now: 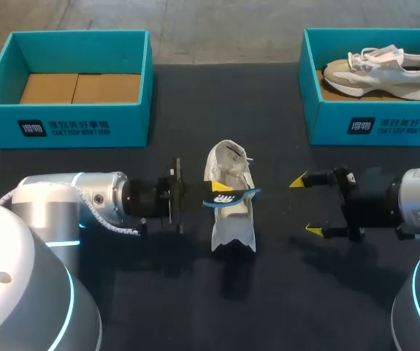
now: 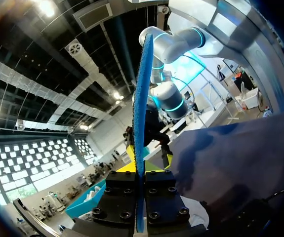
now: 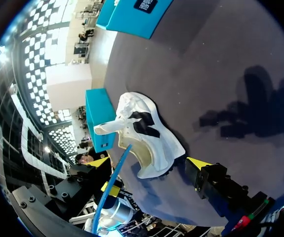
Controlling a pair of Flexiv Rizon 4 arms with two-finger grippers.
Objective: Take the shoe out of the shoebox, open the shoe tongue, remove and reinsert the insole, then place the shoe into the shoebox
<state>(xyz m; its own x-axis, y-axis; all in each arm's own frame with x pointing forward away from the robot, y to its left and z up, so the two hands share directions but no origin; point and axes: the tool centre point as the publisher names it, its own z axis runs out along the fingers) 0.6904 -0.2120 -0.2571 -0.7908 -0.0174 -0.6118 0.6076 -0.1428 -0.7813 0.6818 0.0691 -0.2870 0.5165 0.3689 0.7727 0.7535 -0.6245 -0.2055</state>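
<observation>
The left claw (image 1: 213, 196) was clamped on the blue insole (image 1: 234, 195), held over the white shoe (image 1: 231, 223) lying mid-bench (image 1: 283, 300). At the shoe's 3 o'clock, the right claw (image 1: 306, 205) stood open. Two teal shoeboxes sat at 11 o'clock (image 1: 71, 126) and 1 o'clock (image 1: 374, 126).

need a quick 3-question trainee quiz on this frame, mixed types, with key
1. True or false: the left tool is shut on the insole.
2. How many shoes are in view? A one, B two, C three.
3. Fill in: the right tool is ___ (open or shut).
Key: 1 true. 2 B: a white shoe on the table, a beige shoe in the right box. 3 open.
</observation>
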